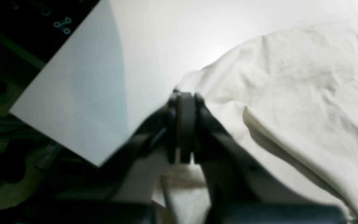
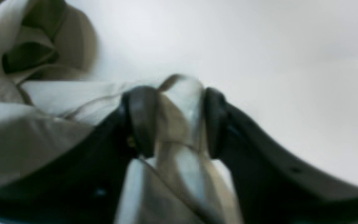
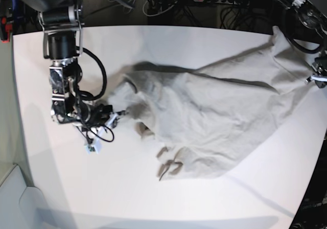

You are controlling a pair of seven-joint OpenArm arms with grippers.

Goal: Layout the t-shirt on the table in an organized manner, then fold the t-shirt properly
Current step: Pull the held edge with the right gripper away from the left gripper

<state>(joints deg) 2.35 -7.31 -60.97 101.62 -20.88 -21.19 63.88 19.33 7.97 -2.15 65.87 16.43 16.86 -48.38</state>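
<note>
The t-shirt (image 3: 204, 121) lies spread but rumpled across the middle and right of the white table (image 3: 168, 42) in the base view, its cloth running from a bunched edge at centre left up to the table's upper right corner, with a few small folds poking out along its lower edge. At the left of that view the right gripper (image 3: 118, 114) reaches in low from a dark arm and meets the bunched left edge of the shirt. In the right wrist view the right gripper (image 2: 179, 121) shows its two dark fingers (image 2: 140, 119) standing partly apart with a fold of the t-shirt (image 2: 179, 105) between them; the picture is blurred, so whether the fold is pinched tight cannot be told. More creased cloth fills the left of that view, and bare table (image 2: 259, 46) fills the upper right. In the left wrist view the left gripper (image 1: 183, 127) has its pads pressed together at frame centre, right at the edge of the t-shirt (image 1: 306, 93), with pale cloth showing under its tips; the shirt drapes away to the right. The table (image 1: 104, 77) occupies the upper left there, its corner pointing to the lower left over a dark floor.
</note>
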